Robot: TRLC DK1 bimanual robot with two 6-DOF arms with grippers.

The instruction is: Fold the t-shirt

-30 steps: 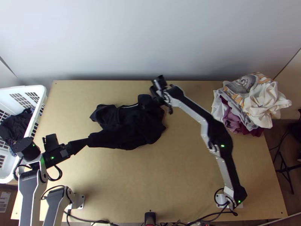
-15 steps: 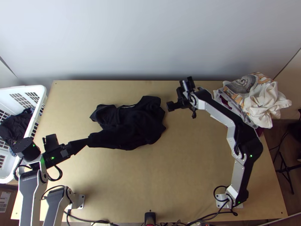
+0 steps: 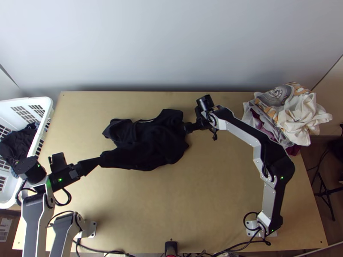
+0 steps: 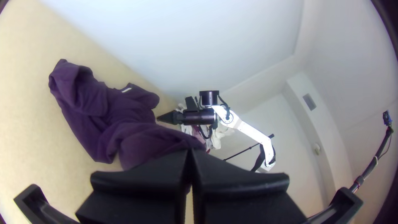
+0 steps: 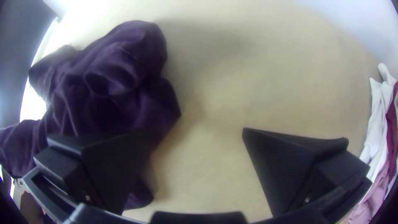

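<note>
Right claw (image 3: 200,126) moved nearer the shirt (image 3: 150,143); wrist view shows fingers (image 5: 282,166) apart.

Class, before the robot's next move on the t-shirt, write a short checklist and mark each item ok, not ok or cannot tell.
1. Left gripper shut on the t-shirt: ok.
2. Right gripper open, near the cloth: ok.
3. Right gripper has cloth clamped: not ok, its jaws stand apart.
4. T-shirt spread flat: not ok, it lies bunched.
5. Clothes pile apart from the t-shirt: ok.
6. T-shirt's front facing up: cannot tell.
</note>
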